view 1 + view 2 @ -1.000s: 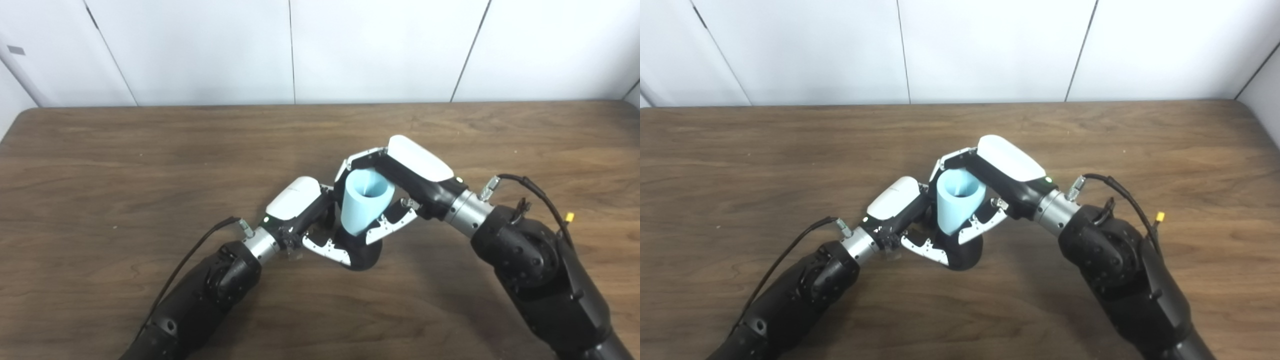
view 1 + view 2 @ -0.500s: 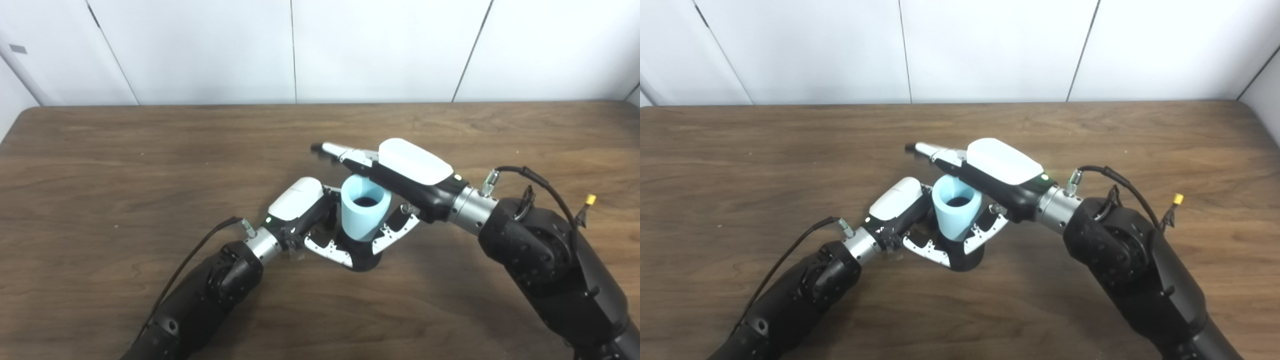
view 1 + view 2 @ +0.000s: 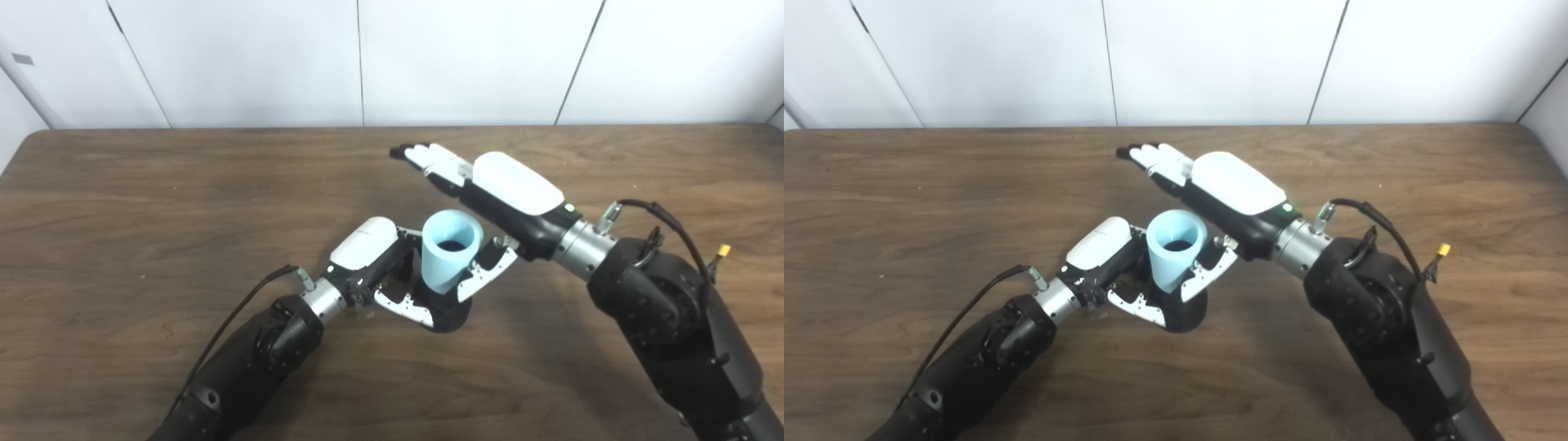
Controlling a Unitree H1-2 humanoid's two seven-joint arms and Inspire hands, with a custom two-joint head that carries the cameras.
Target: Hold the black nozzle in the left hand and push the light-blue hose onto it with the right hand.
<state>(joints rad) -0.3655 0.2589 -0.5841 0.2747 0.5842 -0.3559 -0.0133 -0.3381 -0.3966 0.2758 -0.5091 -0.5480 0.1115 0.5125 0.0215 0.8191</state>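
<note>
Light-blue hose (image 3: 451,248): a short, wide tube that is standing nearly upright, tilting a little, its open mouth facing up with a dark inside showing; its lower end is sitting on the black nozzle.
Black nozzle (image 3: 446,313): only its rounded dark base is showing below the hose, just above the table; the rest is hidden by the hose and by fingers.
Left hand (image 3: 392,272): is clasping the nozzle, with its fingers wrapping around the base under the hose.
Right hand (image 3: 490,184): is holding nothing, with its fingers (image 3: 429,158) stretching out flat toward the far side of the table, above and behind the hose; its thumb (image 3: 487,274) is lying just beside the hose wall, and contact cannot be told.
Wooden table (image 3: 122,202): dark brown boards that are lying under both arms.
</note>
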